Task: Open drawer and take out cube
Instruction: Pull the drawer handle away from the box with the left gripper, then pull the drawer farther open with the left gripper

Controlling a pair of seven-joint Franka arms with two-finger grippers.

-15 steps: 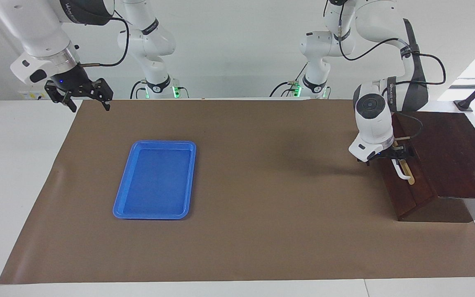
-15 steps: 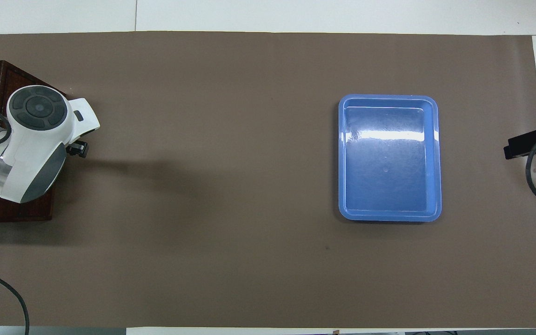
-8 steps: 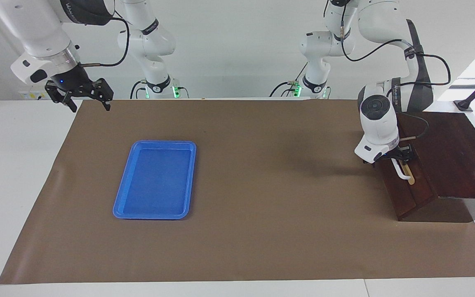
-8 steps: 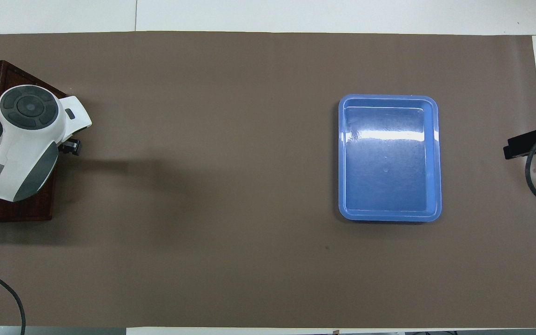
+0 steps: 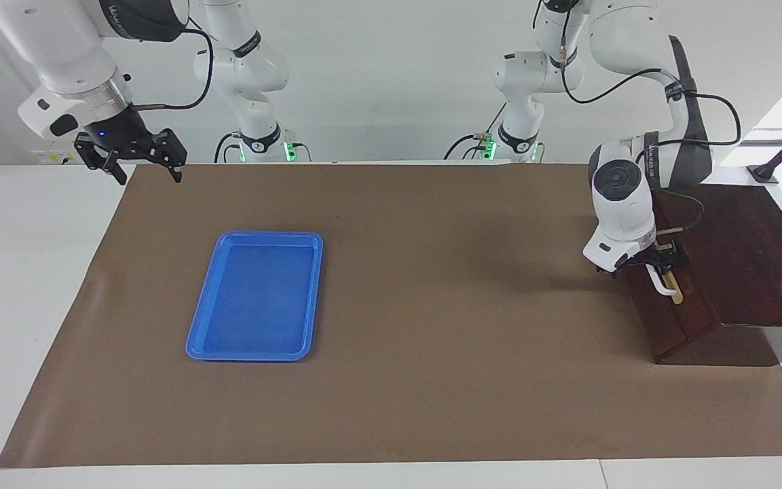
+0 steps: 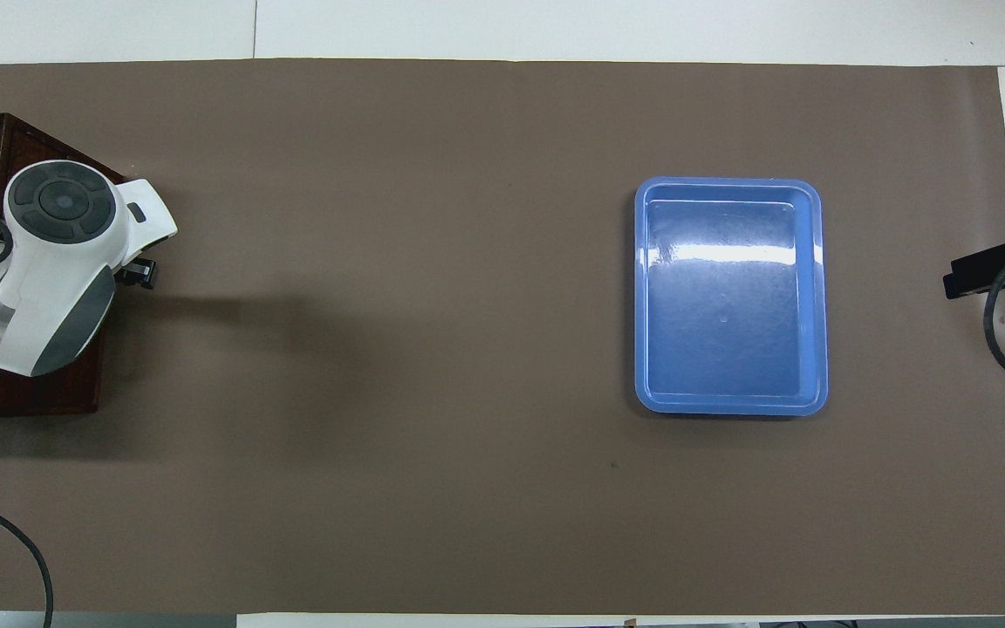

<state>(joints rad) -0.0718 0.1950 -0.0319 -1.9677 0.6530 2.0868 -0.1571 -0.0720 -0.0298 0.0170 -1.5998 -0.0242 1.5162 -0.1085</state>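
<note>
Left tool [image 5: 659, 261], jaws wide, sits at the white handle [image 5: 661, 282] of the closed drawer [image 5: 673, 309], placed to grip and pull. The cube is unseen, presumably inside. Bare brown mat [image 5: 459, 326] in front of the drawer leaves room to slide out. Right tool [image 5: 134, 157] waits wide over the bench [image 5: 24, 272] edge, near the blue tray [image 5: 194, 346].

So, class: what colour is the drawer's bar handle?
White handle, on the dark brown drawer; clearest in the facing view.

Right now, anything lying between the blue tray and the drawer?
Nothing: only bare brown mat between the tray and the drawer, clearest in the overhead view.
</note>
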